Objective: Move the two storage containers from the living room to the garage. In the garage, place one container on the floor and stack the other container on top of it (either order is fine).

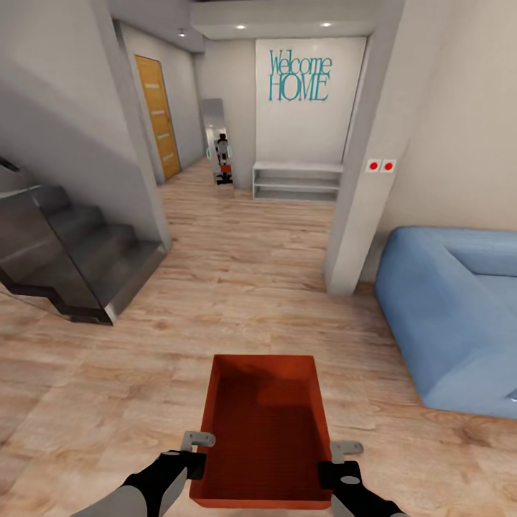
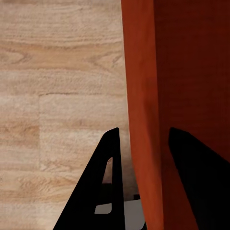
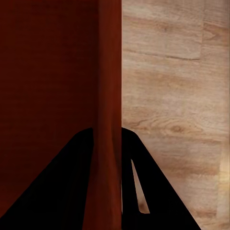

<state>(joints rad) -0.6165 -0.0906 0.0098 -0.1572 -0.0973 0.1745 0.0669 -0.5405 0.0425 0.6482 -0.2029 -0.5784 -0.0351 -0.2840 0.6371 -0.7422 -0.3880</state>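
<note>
One orange-red lidless rectangular plastic bin (image 1: 266, 431) hangs before me over light wood plank flooring (image 1: 108, 388), my left tool (image 1: 197, 452) and right tool (image 1: 337, 463) each clamped on a side wall. Grey pillar (image 1: 352, 215), blue sofa (image 1: 445, 316) and dark staircase (image 1: 72, 258) flank the hallway ahead.

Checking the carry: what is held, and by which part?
One storage container, held by both grippers: left gripper on its left side wall, right gripper on its right wall.

I see an orange-red storage container (image 1: 264, 431) over light wood plank flooring (image 1: 108, 402) with visible grain. The sofa (image 1: 449, 316) is soft blue, the stairs (image 1: 79, 248) dark grey, the door (image 1: 158, 115) honey-coloured, the wall lettering (image 1: 299, 75) teal on white.
</note>
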